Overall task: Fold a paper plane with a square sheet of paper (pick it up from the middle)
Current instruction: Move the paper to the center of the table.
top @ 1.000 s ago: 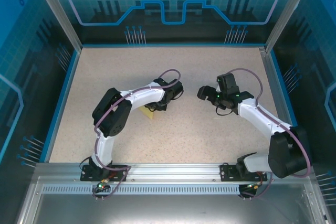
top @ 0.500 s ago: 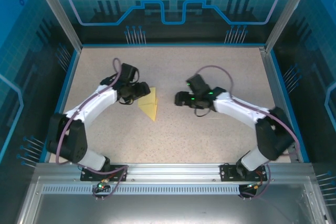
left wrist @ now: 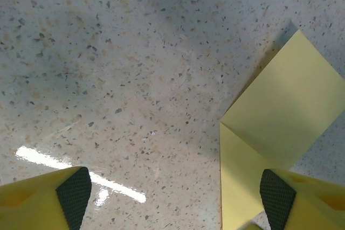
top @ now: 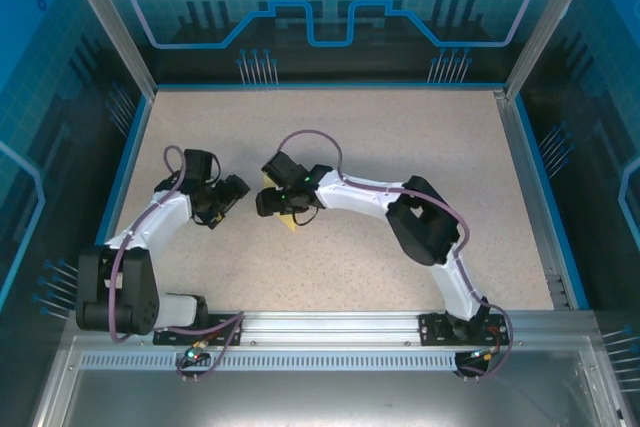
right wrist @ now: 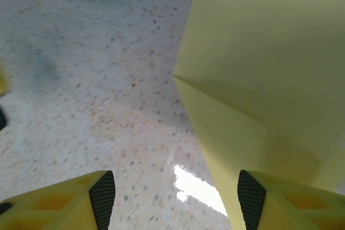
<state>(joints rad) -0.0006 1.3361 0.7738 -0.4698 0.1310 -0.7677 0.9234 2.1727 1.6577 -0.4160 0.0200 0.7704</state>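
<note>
I saw the speckled table (top: 400,137) under both arms. The right arm (top: 370,193) reached far across to the left half, and the left arm (top: 160,222) was bent near the left edge. The right gripper (top: 268,203) hung over the yellow paper (top: 288,222), its jaws apart and holding nothing. The left gripper (top: 235,190) stood just beside it, jaws also wide apart and empty. The paper lay on the table, folded with a sharp crease, partly under the right gripper.
</note>
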